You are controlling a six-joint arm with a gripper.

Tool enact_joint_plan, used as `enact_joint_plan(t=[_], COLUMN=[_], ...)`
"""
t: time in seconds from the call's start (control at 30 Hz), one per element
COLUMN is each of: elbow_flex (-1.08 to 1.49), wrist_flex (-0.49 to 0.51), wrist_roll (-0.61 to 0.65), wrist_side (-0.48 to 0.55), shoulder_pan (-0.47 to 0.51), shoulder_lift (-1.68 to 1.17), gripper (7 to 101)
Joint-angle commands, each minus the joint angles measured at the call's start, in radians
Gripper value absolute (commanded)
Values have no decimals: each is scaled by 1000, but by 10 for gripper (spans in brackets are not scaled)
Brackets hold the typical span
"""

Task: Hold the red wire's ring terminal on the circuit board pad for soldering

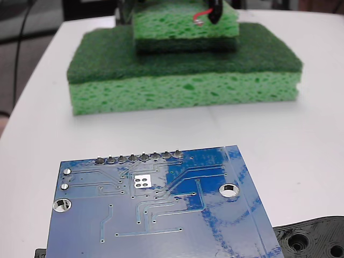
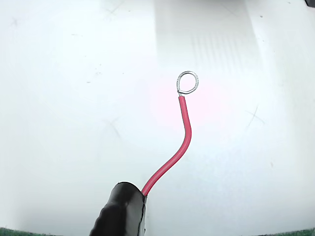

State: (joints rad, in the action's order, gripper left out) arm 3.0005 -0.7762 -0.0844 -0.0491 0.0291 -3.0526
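Observation:
The blue circuit board lies at the front of the fixed view, and its small silver pad with four dark dots is uncovered. Far behind it, at the top edge, my black gripper hangs over the upper sponge with the red wire sticking out to the left. The ring terminal is a faint speck there. In the wrist view the gripper is shut on the red wire, which curves up to the silver ring terminal above bare white table. The board is out of the wrist view.
Two stacked green sponges, a large one and a smaller one on top, stand behind the board. A row of grey solder bumps lines the board's far edge. A black plastic part with holes sits at the front right.

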Motion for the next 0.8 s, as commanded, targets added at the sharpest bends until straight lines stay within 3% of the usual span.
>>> enact_joint_plan(t=[0.03, 0.8], elbow_flex=[-6, -8], wrist_flex=[5, 5], wrist_roll=[5, -5], wrist_side=[6, -5], shoulder_pan=[8, 8], shoulder_lift=[-2, -2], gripper=[1003, 1003])
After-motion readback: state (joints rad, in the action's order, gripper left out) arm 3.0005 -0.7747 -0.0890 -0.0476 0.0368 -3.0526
